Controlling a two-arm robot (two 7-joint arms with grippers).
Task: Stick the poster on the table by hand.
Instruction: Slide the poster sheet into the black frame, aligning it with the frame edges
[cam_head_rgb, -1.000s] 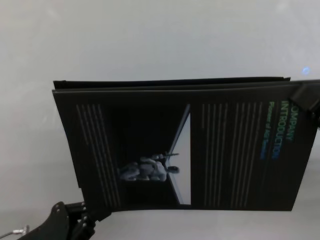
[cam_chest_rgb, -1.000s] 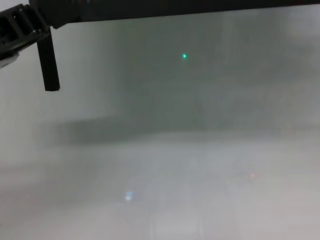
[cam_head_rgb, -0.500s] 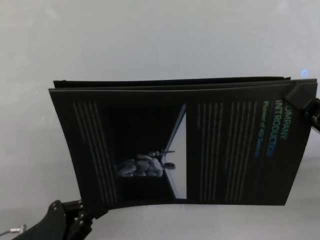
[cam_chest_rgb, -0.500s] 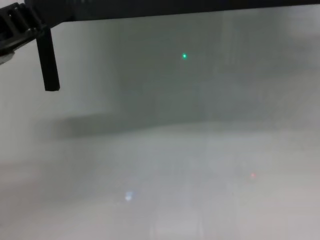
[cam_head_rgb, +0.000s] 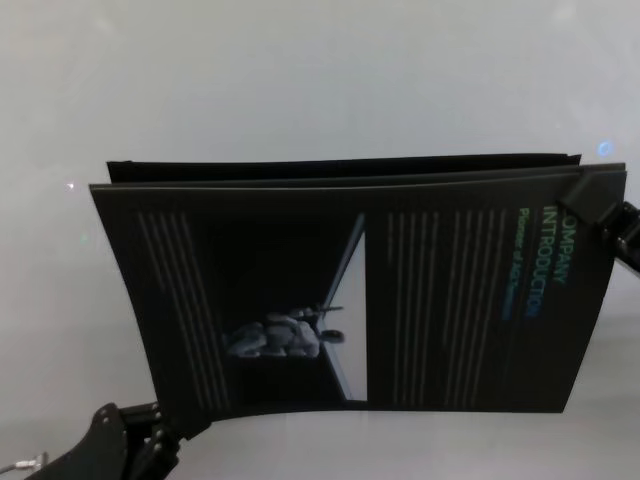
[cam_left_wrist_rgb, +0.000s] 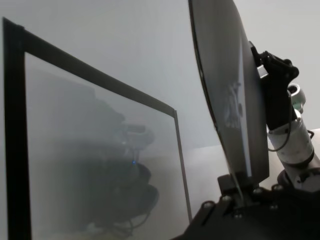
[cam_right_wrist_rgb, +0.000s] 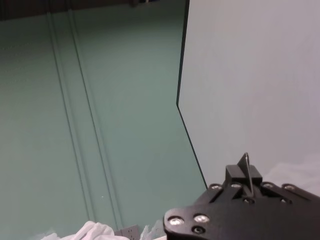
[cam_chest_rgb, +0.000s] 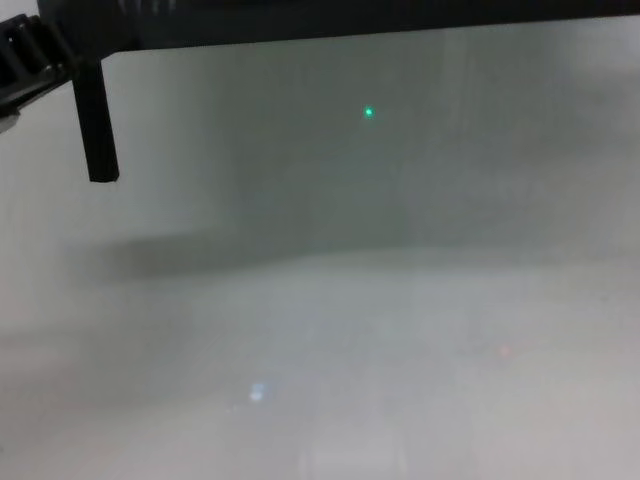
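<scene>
- Pale grey-white surface (cam_head_rgb: 300, 80), smooth and plain, fills the head view behind and around everything else.
- A big, thin black paper poster (cam_head_rgb: 360, 300) is held up in the air over the surface, between the two arms.
- The poster has rows of tiny pale writing, a white slanted strip down the middle, and a bluish picture beside the strip.
- Near its right edge there are bigger words in green and blue, turned on their side.
- The sheet bends a little, and its lower edge curves.
- A dark shadow or second edge shows just behind the poster's top edge.
- The black plastic left gripper (cam_head_rgb: 150, 445) is at the poster's lower left corner, and its fingers are closed on that corner.
- In the left wrist view the poster (cam_left_wrist_rgb: 230, 90) is seen from the side, thin and curved, standing up out of the left gripper (cam_left_wrist_rgb: 235, 192).
- The black plastic right gripper (cam_head_rgb: 610, 215) is at the poster's upper right corner, pinching it.
- In the right wrist view a small dark point of the sheet pokes up from the right gripper (cam_right_wrist_rgb: 245, 187).
- Most of both arms is cut off at the edges of the head view.
- In the chest view only part of a black gripper, a thin black upright bar (cam_chest_rgb: 97, 120) and the poster's dark lower edge (cam_chest_rgb: 350, 18) show over the surface (cam_chest_rgb: 350, 350).
</scene>
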